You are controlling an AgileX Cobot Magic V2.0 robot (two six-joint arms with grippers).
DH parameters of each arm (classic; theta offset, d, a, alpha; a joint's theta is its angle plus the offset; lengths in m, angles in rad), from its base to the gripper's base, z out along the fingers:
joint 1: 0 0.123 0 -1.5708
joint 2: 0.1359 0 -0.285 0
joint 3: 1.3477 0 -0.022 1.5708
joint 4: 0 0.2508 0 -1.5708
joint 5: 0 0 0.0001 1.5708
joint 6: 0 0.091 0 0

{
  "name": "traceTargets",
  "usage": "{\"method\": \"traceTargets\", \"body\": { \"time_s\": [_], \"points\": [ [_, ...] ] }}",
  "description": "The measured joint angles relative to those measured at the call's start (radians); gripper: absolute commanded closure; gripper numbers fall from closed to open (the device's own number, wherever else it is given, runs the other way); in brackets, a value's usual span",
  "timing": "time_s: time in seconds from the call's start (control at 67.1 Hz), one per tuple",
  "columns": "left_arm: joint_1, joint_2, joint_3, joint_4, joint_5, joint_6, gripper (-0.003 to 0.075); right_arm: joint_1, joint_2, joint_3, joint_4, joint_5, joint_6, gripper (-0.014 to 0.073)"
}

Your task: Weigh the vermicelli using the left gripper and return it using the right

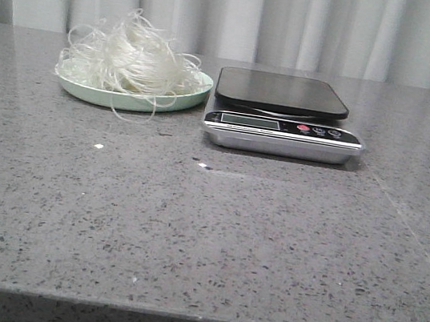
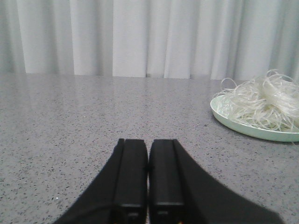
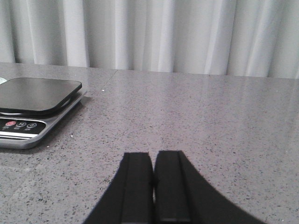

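The vermicelli (image 1: 131,58) is a fluffy tangle of whitish strands heaped on a pale green plate (image 1: 95,93) at the back left of the table. It also shows in the left wrist view (image 2: 264,102). A kitchen scale (image 1: 283,114) with a black platform stands right of the plate; its platform is bare. The scale also shows in the right wrist view (image 3: 35,105). My left gripper (image 2: 148,142) is shut and empty, low over the table, well short of the plate. My right gripper (image 3: 153,155) is shut and empty, off to the scale's right. Neither arm shows in the front view.
A grey speckled stone table (image 1: 204,232) with a pale curtain (image 1: 301,20) behind it. The table's front edge (image 1: 192,317) runs along the bottom of the front view.
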Motion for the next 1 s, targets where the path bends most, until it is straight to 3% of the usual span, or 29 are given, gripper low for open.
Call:
{"method": "traceTargets", "body": {
  "time_s": [0.82,0.999],
  "points": [
    [0.0,0.0,0.0,0.0,-0.002,0.0,0.0575,0.0,0.0,0.0,0.0,0.0,0.0,0.0428],
    [0.0,0.0,0.0,0.0,-0.148,0.0,0.0575,0.0,0.0,0.0,0.0,0.0,0.0,0.0428]
  ]
}}
